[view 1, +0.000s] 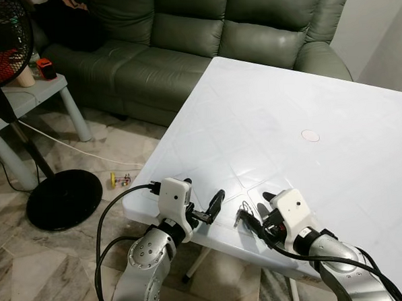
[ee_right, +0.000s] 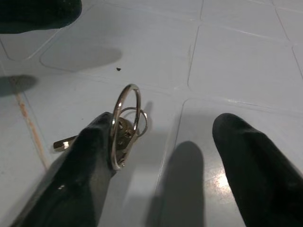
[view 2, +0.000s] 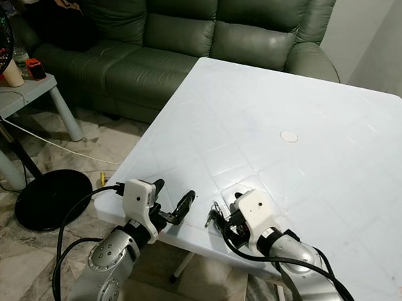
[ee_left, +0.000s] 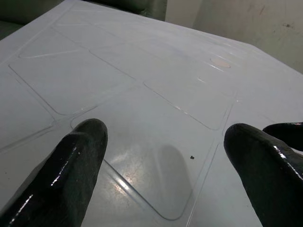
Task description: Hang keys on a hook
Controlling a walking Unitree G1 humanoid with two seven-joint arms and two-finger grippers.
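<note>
Keys (ee_right: 125, 127) on a ring rest against one finger of the right gripper (view 1: 253, 214), fingers spread, not clenched, at the near edge of the white worktop (view 1: 333, 96). Left gripper (view 1: 202, 206) just beside, fingers released.

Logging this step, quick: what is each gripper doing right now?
Left gripper: open, empty, over the table edge.
Right gripper: open, key ring leaning against one finger, not clamped.
</note>
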